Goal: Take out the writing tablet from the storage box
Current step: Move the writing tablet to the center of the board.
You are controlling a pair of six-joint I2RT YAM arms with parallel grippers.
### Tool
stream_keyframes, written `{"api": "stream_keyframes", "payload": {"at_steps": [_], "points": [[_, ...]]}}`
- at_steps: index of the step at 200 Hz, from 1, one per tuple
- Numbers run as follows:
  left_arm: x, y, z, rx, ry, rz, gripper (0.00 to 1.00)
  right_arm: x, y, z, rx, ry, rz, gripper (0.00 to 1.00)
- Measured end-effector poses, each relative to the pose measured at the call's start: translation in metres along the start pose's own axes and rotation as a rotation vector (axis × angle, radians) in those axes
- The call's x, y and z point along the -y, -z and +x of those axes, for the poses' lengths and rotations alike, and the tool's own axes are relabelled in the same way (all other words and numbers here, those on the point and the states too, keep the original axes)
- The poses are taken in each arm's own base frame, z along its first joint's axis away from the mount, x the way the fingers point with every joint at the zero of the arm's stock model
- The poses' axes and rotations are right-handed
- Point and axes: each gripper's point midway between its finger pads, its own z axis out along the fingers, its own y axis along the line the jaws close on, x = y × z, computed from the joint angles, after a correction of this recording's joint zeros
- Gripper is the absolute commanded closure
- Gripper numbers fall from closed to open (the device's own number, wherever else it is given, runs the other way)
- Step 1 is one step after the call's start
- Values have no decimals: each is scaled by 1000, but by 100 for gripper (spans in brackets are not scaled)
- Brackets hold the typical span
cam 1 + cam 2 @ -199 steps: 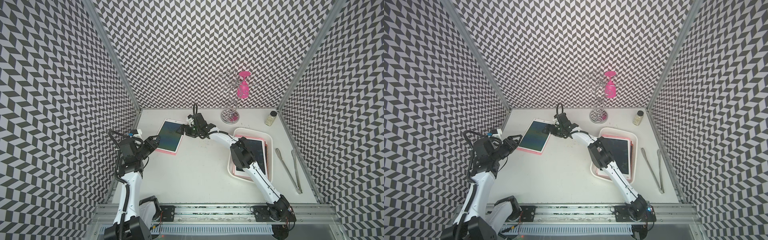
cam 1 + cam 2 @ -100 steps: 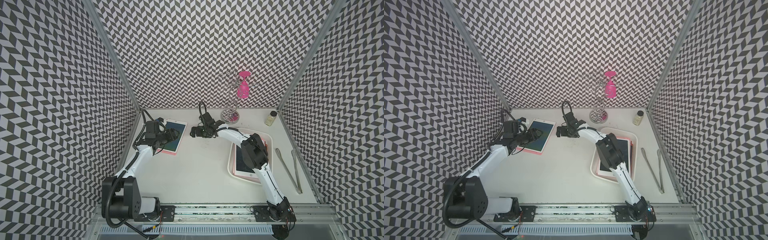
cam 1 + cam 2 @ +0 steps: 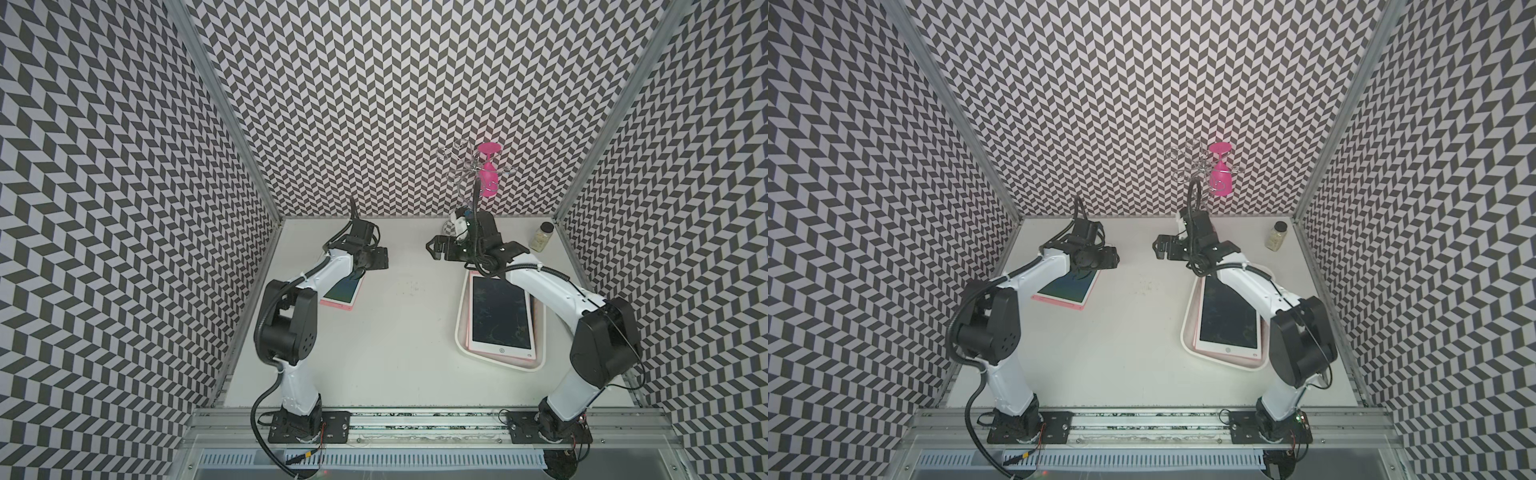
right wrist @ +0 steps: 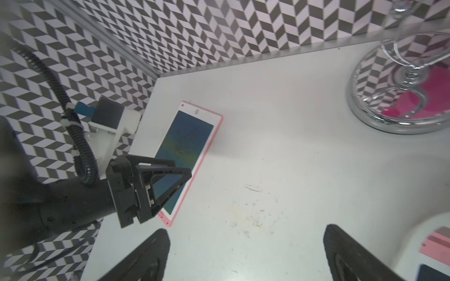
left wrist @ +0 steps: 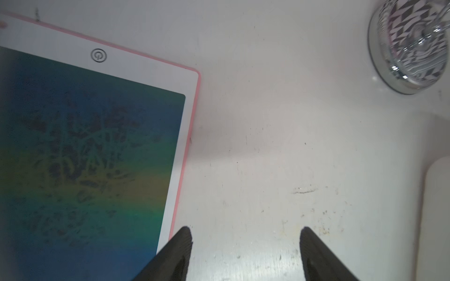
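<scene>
- In both top views, the right tool had drawn back from the writing tablet. The tablet lay flat on the table, well apart from the storage box. The left tool had swung in over the tablet's edge.
- In the left wrist view, the left tool stood parted and empty, mostly over bare table, with the tablet's long edge just beside one fingertip.
- In the right wrist view, the right tool gaped wide and held nothing, with the tablet ahead of it.
- One tablet seemed delivered, but another tablet still lay in the box beside the right tool, so a further pick looked likely.
</scene>
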Motion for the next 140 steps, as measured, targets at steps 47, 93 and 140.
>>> {"api": "stream_keyframes", "payload": {"at_steps": [47, 93, 140], "points": [[-38, -46, 0, -78, -28, -189, 28, 84, -1, 63, -112, -60, 173, 1], [-63, -57, -16, -74, -31, -269, 29, 98, 21, 60, -45, -34, 278, 1], [-78, -72, -5, -108, -31, -307, 29, 108, 45, 50, 39, -43, 367, 1]]}}
